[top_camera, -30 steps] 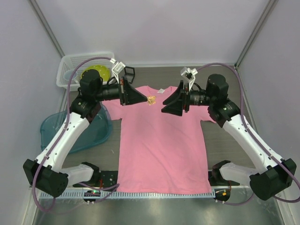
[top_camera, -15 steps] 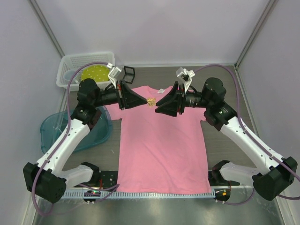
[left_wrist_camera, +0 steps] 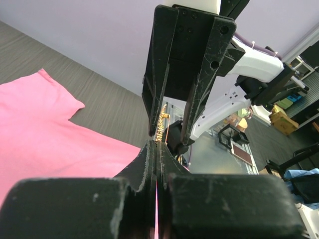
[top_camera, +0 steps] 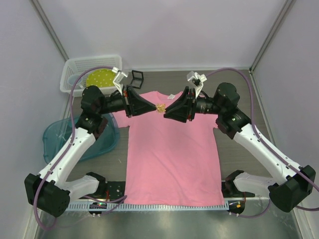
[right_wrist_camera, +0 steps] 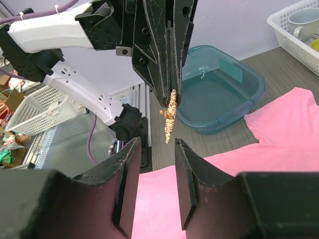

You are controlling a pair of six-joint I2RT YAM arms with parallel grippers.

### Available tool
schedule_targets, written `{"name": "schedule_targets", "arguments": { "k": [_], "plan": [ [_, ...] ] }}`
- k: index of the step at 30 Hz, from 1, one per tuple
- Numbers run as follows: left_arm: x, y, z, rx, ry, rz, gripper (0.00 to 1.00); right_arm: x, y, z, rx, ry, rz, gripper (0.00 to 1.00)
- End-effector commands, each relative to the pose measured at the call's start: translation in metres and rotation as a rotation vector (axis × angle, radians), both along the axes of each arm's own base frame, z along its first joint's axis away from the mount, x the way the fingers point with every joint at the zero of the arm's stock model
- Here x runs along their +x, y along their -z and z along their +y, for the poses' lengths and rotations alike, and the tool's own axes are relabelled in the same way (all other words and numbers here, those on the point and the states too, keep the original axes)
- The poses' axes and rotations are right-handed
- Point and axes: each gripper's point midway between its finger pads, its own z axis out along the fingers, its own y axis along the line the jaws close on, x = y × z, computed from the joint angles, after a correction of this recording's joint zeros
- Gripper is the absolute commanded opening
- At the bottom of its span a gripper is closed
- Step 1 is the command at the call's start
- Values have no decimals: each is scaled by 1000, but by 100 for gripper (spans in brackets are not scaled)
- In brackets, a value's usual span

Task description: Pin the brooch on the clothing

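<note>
Left gripper (top_camera: 152, 107) is pinching the brooch (top_camera: 160, 107) edge-on, hanging above the far collar end of the pink T-shirt (top_camera: 172, 154). It is presenting the brooch to the right gripper (right_wrist_camera: 157, 149), whose jaws are standing narrowly apart facing it, probably to work the pin.

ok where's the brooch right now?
Top view, centre: the brooch is pinched at the tips of the left gripper, over the pink T-shirt near its collar, with the open right gripper facing it.
</note>
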Motion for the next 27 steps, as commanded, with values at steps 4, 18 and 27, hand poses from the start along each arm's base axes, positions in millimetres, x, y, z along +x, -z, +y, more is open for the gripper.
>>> {"name": "schedule_targets", "arguments": {
  "k": [4,18,27],
  "plan": [
    [-7,-12,0,-25,25,-72,0,1,-18,5,42,-3,-53,35],
    [-9,-3,-1,24,19,-83,0,0,-17,5,28,-5,-73,1],
    [-21,-10,16,204,69,-429,41,-4,4,-3,-100,-6,-125,1]
  ]
}}
